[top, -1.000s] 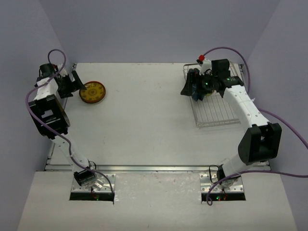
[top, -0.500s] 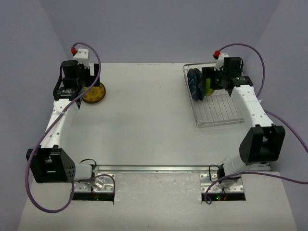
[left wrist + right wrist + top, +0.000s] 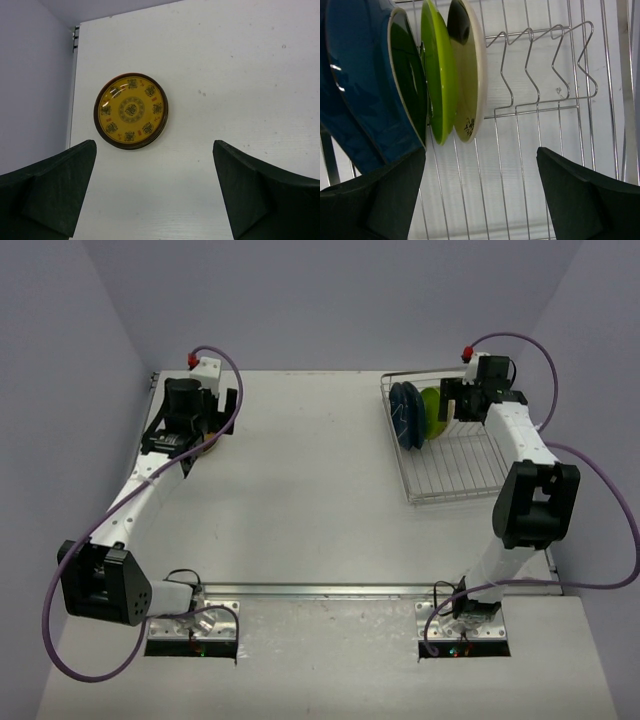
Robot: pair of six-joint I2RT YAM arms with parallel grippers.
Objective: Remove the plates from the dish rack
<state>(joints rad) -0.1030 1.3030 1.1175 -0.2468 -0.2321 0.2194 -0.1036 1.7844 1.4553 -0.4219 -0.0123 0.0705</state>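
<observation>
The silver wire dish rack (image 3: 460, 465) stands at the back right. Two dark blue plates (image 3: 404, 415) and a lime green plate (image 3: 432, 412) stand upright in it. In the right wrist view the blue plates (image 3: 360, 85) and green plate (image 3: 437, 75) stand left of empty prongs (image 3: 540, 65). My right gripper (image 3: 452, 402) is open, just right of the green plate. The orange-red plate with the yellow centre (image 3: 131, 111) lies flat on the table at the far left. My left gripper (image 3: 190, 445) is open above it; that plate peeks out under it (image 3: 211, 446).
The white table (image 3: 300, 500) is closed in by purple walls on three sides. The table's far left edge (image 3: 74, 75) lies close to the yellow-centred plate. Purple cables loop off both arms.
</observation>
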